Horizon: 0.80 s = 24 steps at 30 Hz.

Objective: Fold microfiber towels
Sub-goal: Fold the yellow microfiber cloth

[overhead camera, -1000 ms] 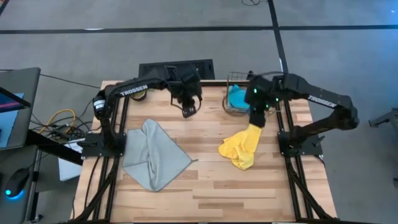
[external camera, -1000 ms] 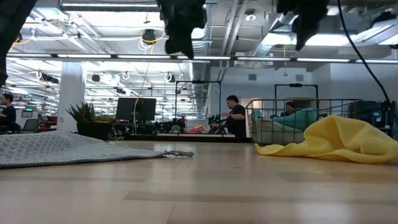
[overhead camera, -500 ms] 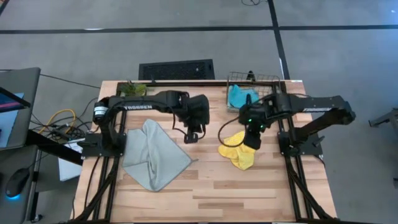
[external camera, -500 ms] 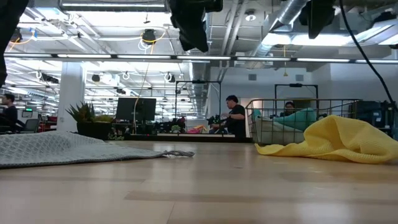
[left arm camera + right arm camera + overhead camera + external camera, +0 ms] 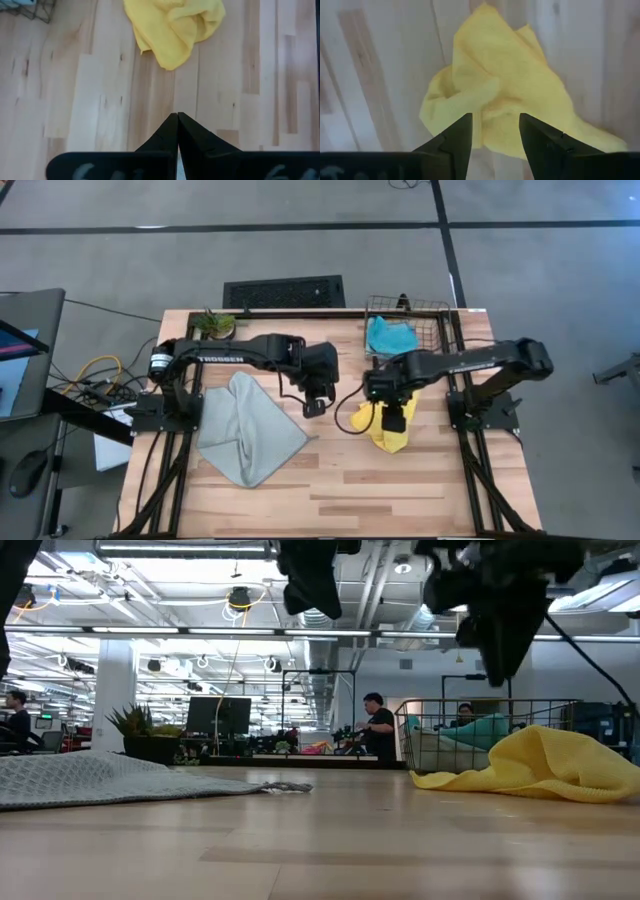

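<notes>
Right gripper (image 5: 393,420) hangs over the yellow towel (image 5: 383,425) with its fingers spread and nothing between them; the towel lies crumpled toward the table's (image 5: 400,490) right edge. From above, the left gripper (image 5: 314,406) sits shut and empty near the table's middle, beside the grey-green towel (image 5: 245,430) spread loosely toward the left edge. A cyan-blue towel (image 5: 388,335) waits in the wire basket (image 5: 440,308) at the far right corner. None looks folded, so I judge the job barely begun.

At table height, the yellow towel (image 5: 530,765) heaps up before the basket (image 5: 420,740), and people sit at desks in the open hall behind.

The left wrist view shows pale wood planks and the yellow towel (image 5: 172,25) well ahead of closed fingers (image 5: 192,137).

The right wrist view shows open fingers (image 5: 457,137) directly above the yellow towel (image 5: 510,85).
</notes>
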### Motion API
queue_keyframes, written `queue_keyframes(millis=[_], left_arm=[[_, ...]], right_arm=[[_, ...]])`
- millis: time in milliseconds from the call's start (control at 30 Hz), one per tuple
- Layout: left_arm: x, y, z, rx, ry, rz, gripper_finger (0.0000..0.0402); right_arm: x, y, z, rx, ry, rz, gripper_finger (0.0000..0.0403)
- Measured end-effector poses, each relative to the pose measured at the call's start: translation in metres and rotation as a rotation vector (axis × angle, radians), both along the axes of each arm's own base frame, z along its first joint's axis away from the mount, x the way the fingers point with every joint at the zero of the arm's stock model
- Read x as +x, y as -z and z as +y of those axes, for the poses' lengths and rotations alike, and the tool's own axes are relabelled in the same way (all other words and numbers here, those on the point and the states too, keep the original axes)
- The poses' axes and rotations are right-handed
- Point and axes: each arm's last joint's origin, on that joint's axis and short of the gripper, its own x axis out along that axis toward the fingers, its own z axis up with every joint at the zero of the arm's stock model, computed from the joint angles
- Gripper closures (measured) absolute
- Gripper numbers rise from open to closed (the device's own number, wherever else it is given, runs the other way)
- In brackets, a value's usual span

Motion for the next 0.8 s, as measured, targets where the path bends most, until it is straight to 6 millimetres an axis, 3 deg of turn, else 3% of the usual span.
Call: queue_keyframes(millis=[267, 567, 800], left_arm=[[-0.004, 0.002, -0.006, -0.016, -0.025, 0.054, 0.0401], [-0.005, 0.002, -0.015, -0.019, -0.024, 0.063, 0.0401], [-0.006, 0.003, -0.015, -0.017, -0.027, 0.075, 0.0401]], right_arm=[[0.013, 0.039, -0.007, 0.059, -0.061, -0.088, 0.0217], [0.02, 0.074, -0.019, 0.151, -0.138, 0.038, 0.0217], [0.022, 0.089, -0.022, 0.257, -0.15, 0.093, 0.0217]])
